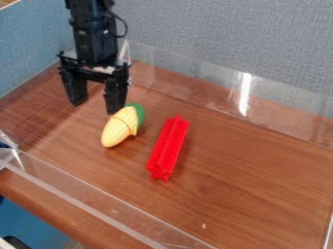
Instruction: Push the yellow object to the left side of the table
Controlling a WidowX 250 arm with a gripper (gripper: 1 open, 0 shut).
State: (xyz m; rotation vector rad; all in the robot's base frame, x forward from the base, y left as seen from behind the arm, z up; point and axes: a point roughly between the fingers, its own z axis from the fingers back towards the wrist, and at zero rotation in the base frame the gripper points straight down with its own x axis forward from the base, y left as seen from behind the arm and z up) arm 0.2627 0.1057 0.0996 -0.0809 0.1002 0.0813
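Observation:
The yellow object [123, 126], a small toy corn cob with a green husk end, lies on the dark wood-grain table [235, 195] left of centre. My black gripper [96, 100] hangs just behind and to the left of the cob. Its two fingers point down, spread apart, and nothing sits between them. One finger [115, 99] stands close to the cob's green end; whether it touches is unclear.
A long red ridged bar [168, 148] lies to the right of the cob. Low clear acrylic walls [196, 83] edge the table at the back, left and front. A blue-grey wall stands behind.

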